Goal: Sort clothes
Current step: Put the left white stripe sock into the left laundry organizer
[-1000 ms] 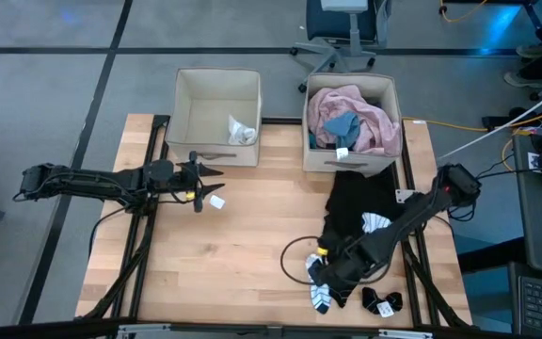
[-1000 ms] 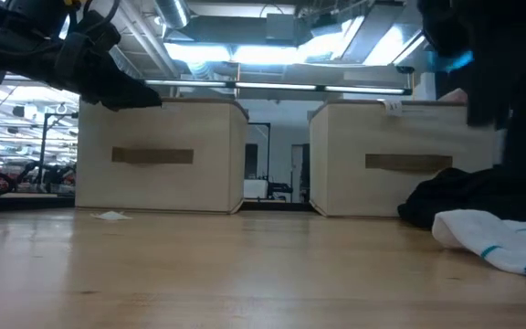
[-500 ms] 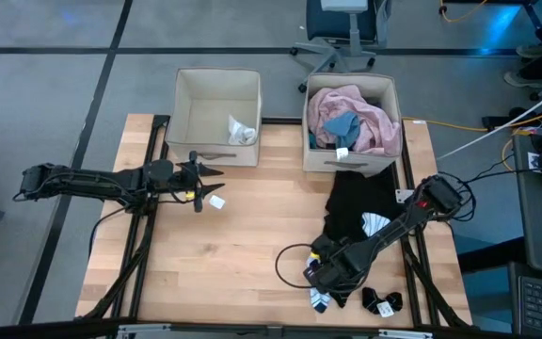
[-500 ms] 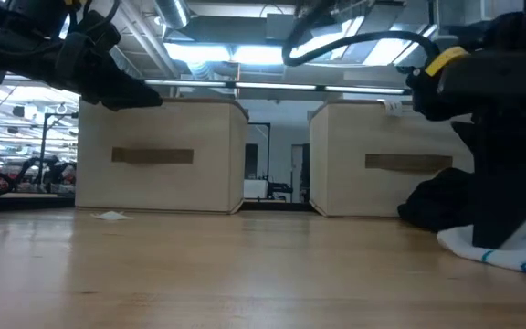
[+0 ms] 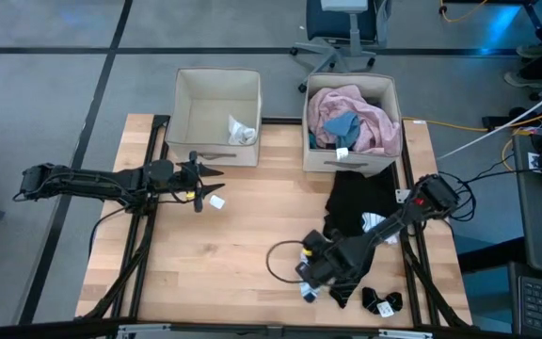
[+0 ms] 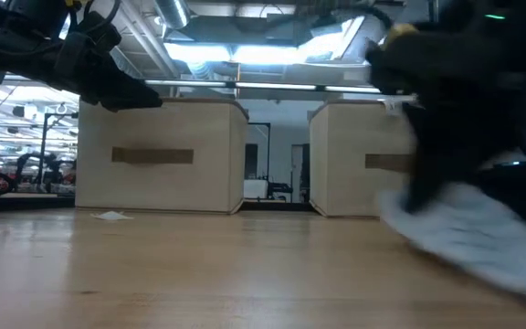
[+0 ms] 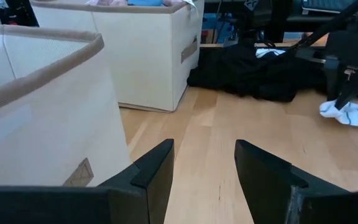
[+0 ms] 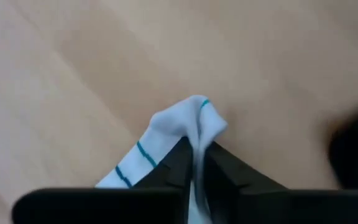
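Observation:
My right gripper [image 5: 307,281] is near the table's front, right of the middle, shut on a white sock with teal stripes [image 8: 179,134]. A black garment [image 5: 356,207] lies on the table in front of the right bin [image 5: 384,155], with a white sock [image 5: 374,223] on it. A black-and-white sock [image 5: 382,303] lies at the front edge. The right bin holds a pink shirt [image 5: 365,111] and a blue piece [image 5: 340,125]. The left bin [image 5: 216,151] holds a white sock [image 5: 242,131]. My left gripper [image 7: 204,168] hovers open in front of the left bin. My right gripper pinches a raised fold of the striped sock [image 8: 199,127] between its two fingers [image 8: 178,163]. The fingers come down at it from above. The rest of the sock [image 6: 468,228] trails below and behind the gripper, down to the tabletop.
A small white tag [image 5: 216,201] lies on the wood below my left gripper. A black cable [image 5: 280,259] loops beside my right gripper. Bare wood spreads across the table's middle and left front [image 5: 224,264]. An office chair [image 5: 342,28] stands behind the bins.
My right gripper has come down on the striped sock, taken hold of it, and gone toward the table's left edge. The sock has been drawn leftward along with it, away from the black garment.

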